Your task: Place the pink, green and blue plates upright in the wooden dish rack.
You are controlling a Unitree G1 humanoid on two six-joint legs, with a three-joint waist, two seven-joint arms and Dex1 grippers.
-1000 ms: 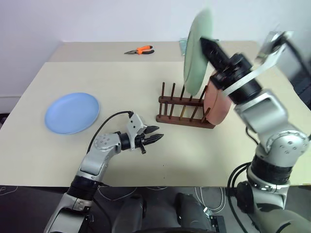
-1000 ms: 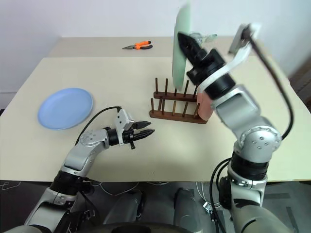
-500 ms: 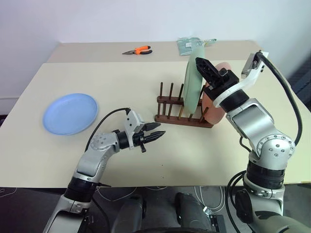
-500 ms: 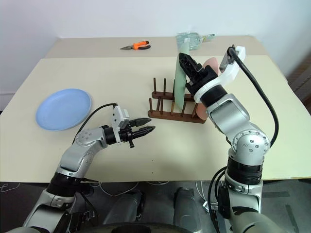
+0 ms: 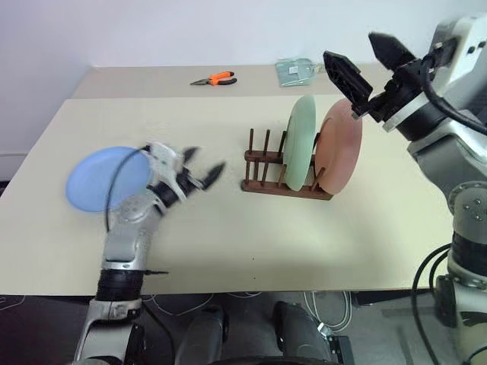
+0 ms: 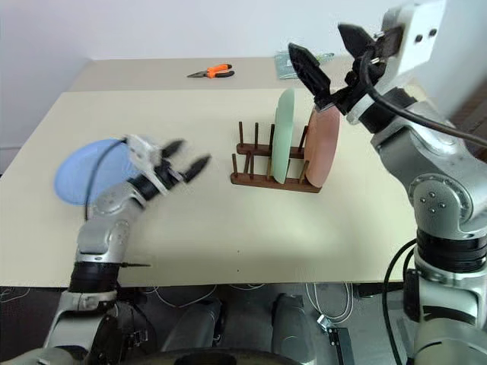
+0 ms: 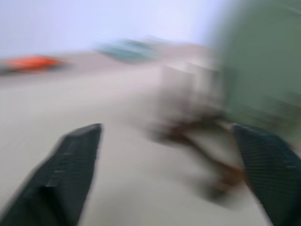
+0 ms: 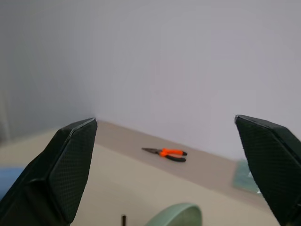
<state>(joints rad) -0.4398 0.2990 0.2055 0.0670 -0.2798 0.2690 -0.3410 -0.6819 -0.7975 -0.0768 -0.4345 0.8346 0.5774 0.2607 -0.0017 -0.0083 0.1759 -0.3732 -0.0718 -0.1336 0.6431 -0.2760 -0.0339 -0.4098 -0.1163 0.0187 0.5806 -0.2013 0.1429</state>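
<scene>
High above, right gripper, jaws wide.

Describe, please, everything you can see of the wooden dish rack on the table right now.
The wooden dish rack is small, dark brown and looks like stained wood: two parallel base bars, each carrying a row of thin upright pegs. It sits flat on the beige table, right of centre. Its right end holds the green plate and the pink plate, both upright on edge between pegs; the left pegs stand free. Neither gripper touches it.
</scene>
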